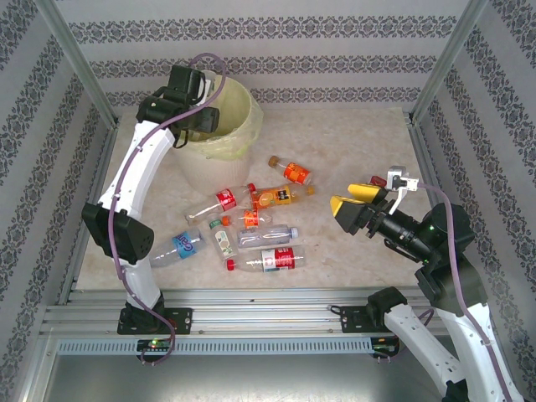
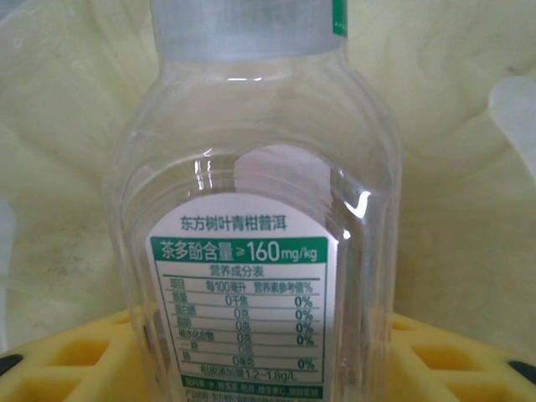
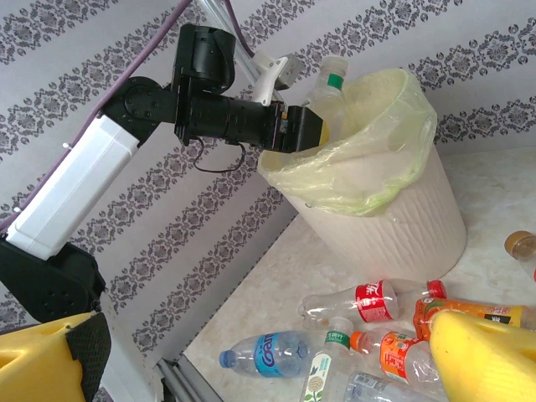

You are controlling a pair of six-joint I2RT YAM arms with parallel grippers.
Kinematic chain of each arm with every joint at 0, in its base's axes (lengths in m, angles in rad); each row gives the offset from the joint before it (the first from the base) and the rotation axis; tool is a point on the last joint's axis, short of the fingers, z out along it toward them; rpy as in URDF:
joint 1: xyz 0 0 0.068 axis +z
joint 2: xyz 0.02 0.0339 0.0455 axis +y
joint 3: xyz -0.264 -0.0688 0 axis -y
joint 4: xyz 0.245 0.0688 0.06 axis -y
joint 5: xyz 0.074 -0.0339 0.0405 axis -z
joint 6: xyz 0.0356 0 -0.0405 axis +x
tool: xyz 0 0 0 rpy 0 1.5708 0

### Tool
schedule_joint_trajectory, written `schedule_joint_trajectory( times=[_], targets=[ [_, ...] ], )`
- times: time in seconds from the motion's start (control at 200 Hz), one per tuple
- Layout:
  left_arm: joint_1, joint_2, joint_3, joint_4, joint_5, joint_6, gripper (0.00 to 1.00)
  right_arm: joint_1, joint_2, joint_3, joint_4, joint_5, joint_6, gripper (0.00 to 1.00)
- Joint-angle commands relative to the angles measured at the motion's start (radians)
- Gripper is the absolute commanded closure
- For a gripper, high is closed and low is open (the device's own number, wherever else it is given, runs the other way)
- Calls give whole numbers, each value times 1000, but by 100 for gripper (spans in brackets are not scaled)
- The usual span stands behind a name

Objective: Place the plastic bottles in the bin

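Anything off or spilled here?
Nothing stands out. The left gripper holds a green-label bottle over the bin; the other bottles lie on their sides on the table, no spill or crushing visible.

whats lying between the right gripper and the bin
Two orange-labelled bottles lie on the table between the open right gripper and the bin; the top external view shows them.

- bin (image 1: 213,163): cream-white
- bag liner (image 1: 241,107): pale yellow
- held bottle (image 2: 251,209): clear, green-and-white label
- bottles on table (image 1: 276,260): clear; red, orange, blue, green labels
- right gripper (image 1: 353,202): yellow fingers (image 1: 342,207), black pads (image 3: 84,352)
- table (image 1: 352,142): beige, marbled
- walls (image 1: 251,33): pale stripes, dark floral bands
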Motion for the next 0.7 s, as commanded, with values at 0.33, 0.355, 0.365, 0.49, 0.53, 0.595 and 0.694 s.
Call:
schedule_joint_trajectory(
  times=[0.33,0.355,0.365,0.49,0.53,0.595,0.694],
  targets=[
    [22,-24,18,-49,-75,-30,22,1,-20,-10,-18,18,24,2],
    [21,-27,17,-50,-75,-31,22,2,-18,-11,-18,18,26,2],
    [22,-28,16,-48,-74,-30,22,1,-18,-11,-17,18,26,2],
    [22,-56,5,-36,-42,-33,20,1,-13,-23,-17,26,37,2],
    [22,-69,-4,-27,-26,-31,20,1,-9,-26,-21,28,43,2],
    [21,-96,-21,-9,0,-31,20,1,-3,-36,-24,34,52,3],
    [18,-144,-67,29,48,-31,20,1,5,-51,-29,49,70,3]
  ],
)
